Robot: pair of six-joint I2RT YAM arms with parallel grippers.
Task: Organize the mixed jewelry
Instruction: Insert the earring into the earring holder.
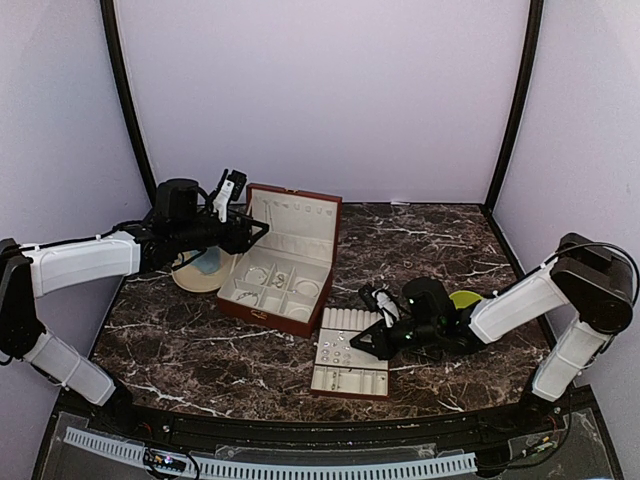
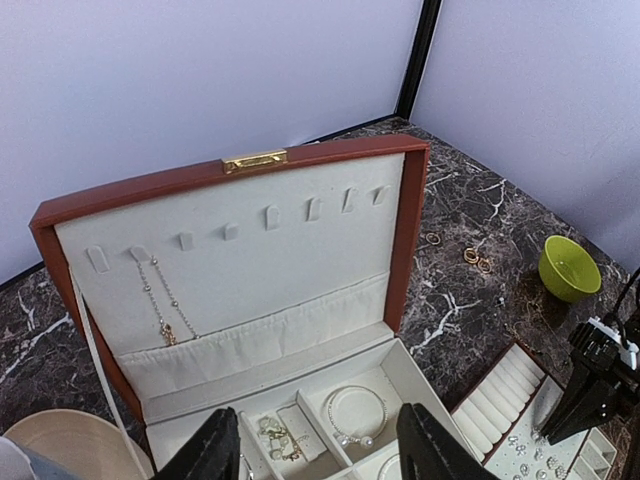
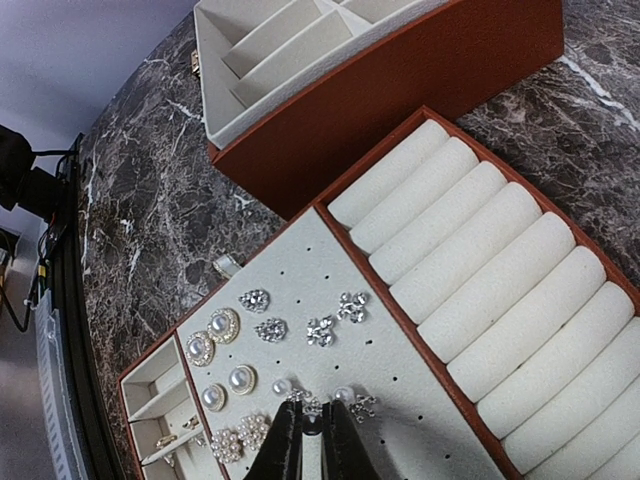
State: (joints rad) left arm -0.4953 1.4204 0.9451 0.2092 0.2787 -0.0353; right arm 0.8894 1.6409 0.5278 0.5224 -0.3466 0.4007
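Observation:
The reddish-brown box (image 1: 268,312) stands open with its lid (image 2: 250,240) upright. A thin chain (image 2: 160,305) hangs from a lid hook, and a hoop bracelet (image 2: 357,415) lies in one compartment. My left gripper (image 1: 255,229) (image 2: 320,455) hovers open over the box, empty. The flat tray (image 1: 338,392) (image 3: 330,270) holds several pearl and crystal studs (image 3: 320,330). My right gripper (image 1: 372,338) (image 3: 312,408) is down on the tray, shut on a small pearl-and-crystal stud (image 3: 303,402). A few small rings (image 2: 471,257) lie loose on the marble.
A green bowl (image 1: 465,298) (image 2: 568,268) sits behind the right arm. A cream plate (image 1: 195,278) (image 2: 60,440) lies left of the box under the left arm. The tray's foam ring rolls (image 3: 500,290) run along its far side. Walls enclose three sides of the table.

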